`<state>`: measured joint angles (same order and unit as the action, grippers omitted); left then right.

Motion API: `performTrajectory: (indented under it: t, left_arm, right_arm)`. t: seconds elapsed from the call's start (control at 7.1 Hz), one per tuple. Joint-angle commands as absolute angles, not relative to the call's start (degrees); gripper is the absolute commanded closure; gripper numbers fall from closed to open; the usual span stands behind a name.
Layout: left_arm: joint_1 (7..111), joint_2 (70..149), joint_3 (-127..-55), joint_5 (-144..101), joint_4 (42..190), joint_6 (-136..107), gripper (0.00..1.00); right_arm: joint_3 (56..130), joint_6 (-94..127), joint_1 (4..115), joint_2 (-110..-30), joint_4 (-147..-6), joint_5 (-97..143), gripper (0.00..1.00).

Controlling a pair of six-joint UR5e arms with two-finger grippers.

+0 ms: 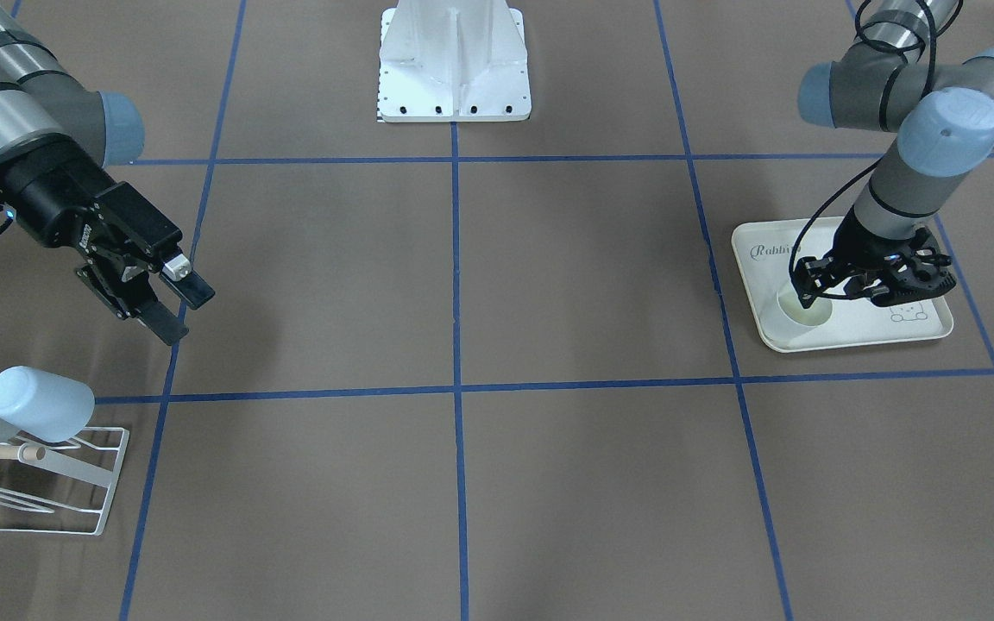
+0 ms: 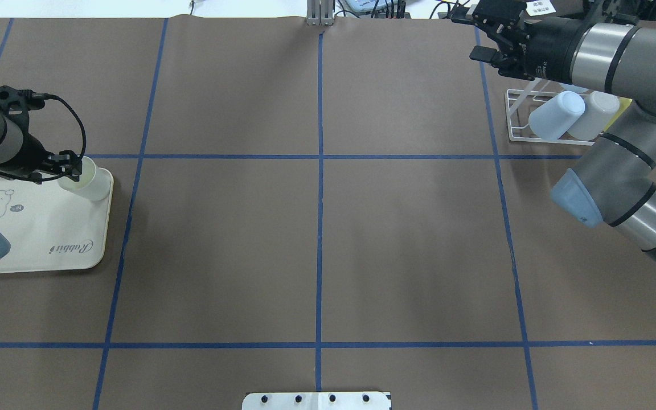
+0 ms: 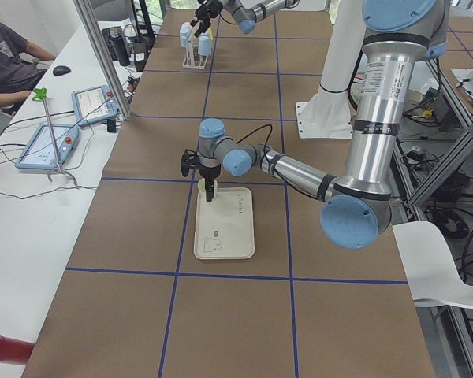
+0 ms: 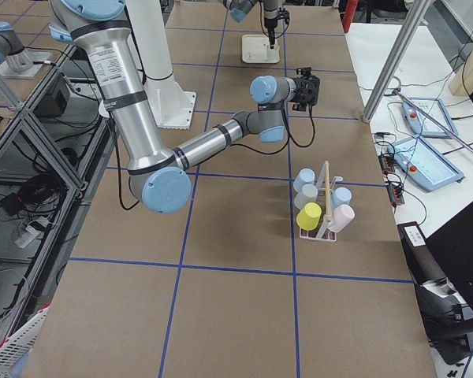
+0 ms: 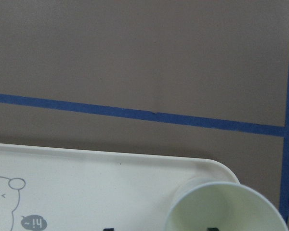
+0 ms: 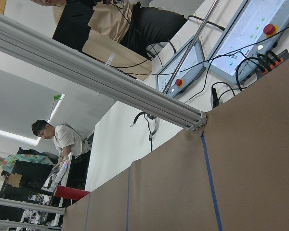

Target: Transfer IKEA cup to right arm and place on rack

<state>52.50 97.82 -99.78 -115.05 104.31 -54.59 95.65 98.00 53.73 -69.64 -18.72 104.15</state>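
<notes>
The IKEA cup (image 2: pixel 90 181), pale cream-green, stands upright at the far corner of the cream rabbit-print tray (image 2: pixel 37 239). My left gripper (image 2: pixel 72 166) hangs over it, open. In the left wrist view the cup's rim (image 5: pixel 226 207) fills the bottom right, with one fingertip showing inside it and the other outside over the tray (image 5: pixel 86 173). My right gripper (image 1: pixel 178 306) is open and empty in the air, just beyond the rack (image 1: pixel 74 483). That white wire rack (image 2: pixel 519 114) carries several upturned cups.
The white robot base (image 1: pixel 454 60) stands at the table's middle edge. Blue tape lines cross the brown tabletop. A side table with tablets (image 3: pixel 47 142) and a seated person (image 3: pixel 8 59) runs along the far side.
</notes>
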Motion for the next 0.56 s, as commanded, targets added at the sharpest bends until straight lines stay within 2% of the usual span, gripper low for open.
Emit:
performTrajectory:
  t: [0.0, 0.14, 0.28, 0.42]
  left_arm:
    - [51.7, 98.2, -99.1, -115.0, 104.3, -54.6, 0.38]
    - [51.4, 98.7, -98.6, -115.0, 104.3, -54.6, 0.38]
    - [51.2, 98.8, -98.8, -115.0, 104.3, -54.6, 0.52]
    - [51.2, 98.7, -98.8, -117.5, 104.4, -54.3, 0.81]
  right_arm:
    - [95.5, 97.9, 53.7, -69.6, -18.7, 104.2, 0.0]
    - [95.5, 98.0, 53.8, -69.6, -18.7, 104.2, 0.0]
    - [95.5, 97.9, 53.7, -69.6, -18.7, 104.2, 0.0]
    - [95.5, 98.0, 53.7, -69.6, -18.7, 104.2, 0.0]
